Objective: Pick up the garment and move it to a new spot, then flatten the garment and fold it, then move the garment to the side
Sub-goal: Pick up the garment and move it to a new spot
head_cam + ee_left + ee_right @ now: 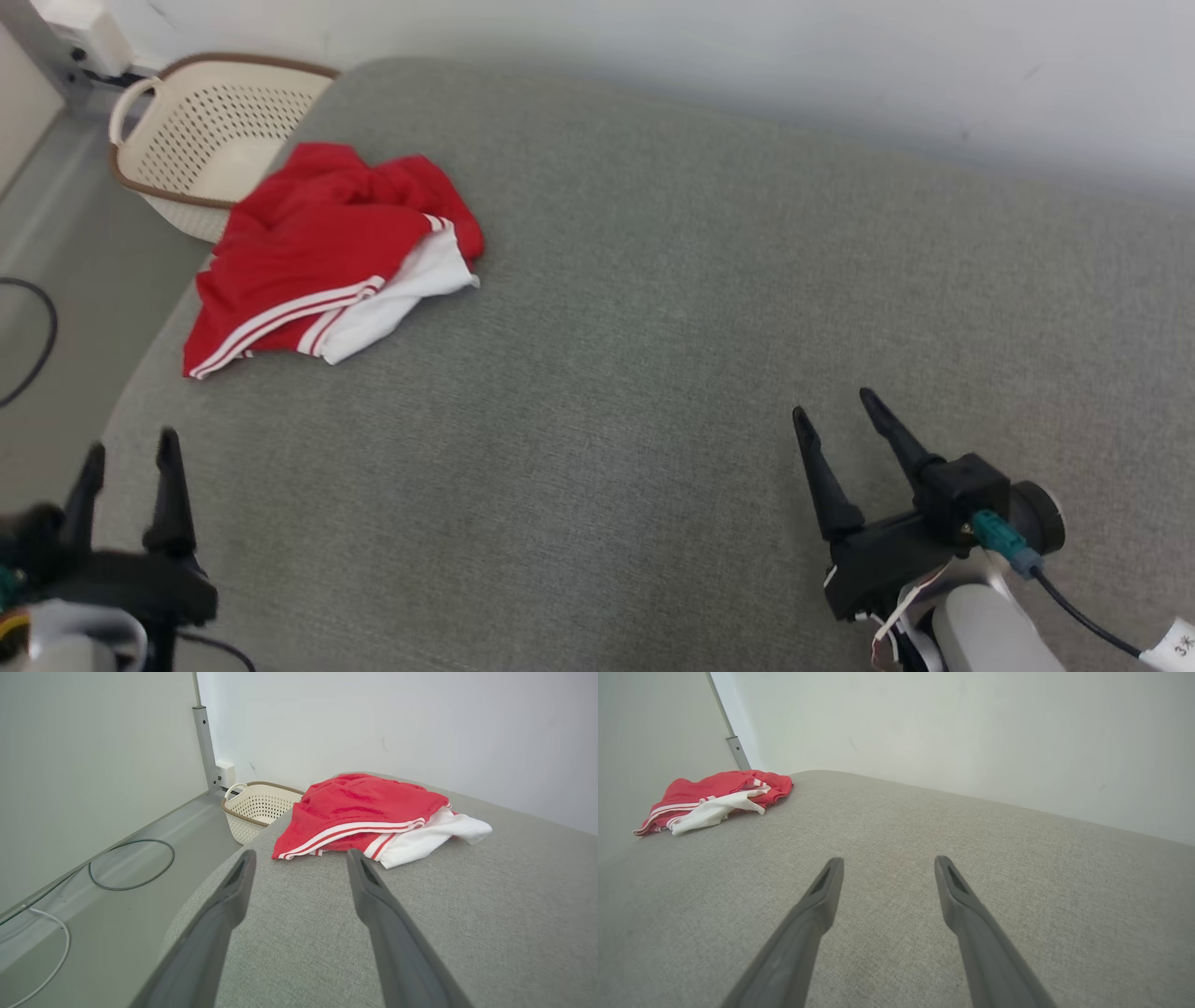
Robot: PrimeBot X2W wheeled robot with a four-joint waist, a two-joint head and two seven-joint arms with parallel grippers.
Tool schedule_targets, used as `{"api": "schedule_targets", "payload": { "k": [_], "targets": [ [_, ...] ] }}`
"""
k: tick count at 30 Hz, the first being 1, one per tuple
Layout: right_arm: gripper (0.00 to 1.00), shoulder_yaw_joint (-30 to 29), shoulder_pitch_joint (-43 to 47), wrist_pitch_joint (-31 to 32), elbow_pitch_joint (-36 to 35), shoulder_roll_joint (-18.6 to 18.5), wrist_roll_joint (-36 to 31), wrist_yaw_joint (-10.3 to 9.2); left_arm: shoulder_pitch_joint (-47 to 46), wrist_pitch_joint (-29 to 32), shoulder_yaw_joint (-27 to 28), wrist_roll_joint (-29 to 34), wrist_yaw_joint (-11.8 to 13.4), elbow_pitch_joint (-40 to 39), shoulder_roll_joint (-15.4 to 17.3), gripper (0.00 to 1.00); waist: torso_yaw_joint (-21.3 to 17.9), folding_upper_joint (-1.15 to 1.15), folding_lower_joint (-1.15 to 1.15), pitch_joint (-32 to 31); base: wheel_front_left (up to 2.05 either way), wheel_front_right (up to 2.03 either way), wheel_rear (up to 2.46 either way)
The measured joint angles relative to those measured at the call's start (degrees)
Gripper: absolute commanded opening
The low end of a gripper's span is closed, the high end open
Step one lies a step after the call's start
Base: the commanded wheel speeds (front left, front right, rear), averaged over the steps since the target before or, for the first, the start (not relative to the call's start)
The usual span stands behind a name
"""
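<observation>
The garment (322,250) is red with white stripes and a white part. It lies crumpled at the far left of the grey cushioned surface (653,327). In the left wrist view the garment (369,812) sits just beyond my fingertips. The right wrist view has the garment (714,800) far off at the left. My left gripper (131,448) is open at the lower left, near the surface's left edge, with nothing between its fingers. My right gripper (836,411) is open at the lower right, far from the cloth and holding nothing.
A cream perforated basket (201,131) with a brown rim stands on the floor past the surface's far left corner, just behind the garment. Cables (133,868) lie on the grey floor to the left. A pale wall runs along the back.
</observation>
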Motion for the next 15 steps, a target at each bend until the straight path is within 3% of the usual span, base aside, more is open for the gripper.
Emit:
{"api": "schedule_targets", "payload": {
  "k": [15],
  "targets": [
    [1.0,-0.41,-5.72,-0.01,-3.09,-3.0,-1.38,0.0,-19.58,0.55,-26.84,-19.96,-0.02,13.29,17.11,1.0,-5.34,0.0,0.01,11.22,0.0,0.0,0.0]
  ]
}}
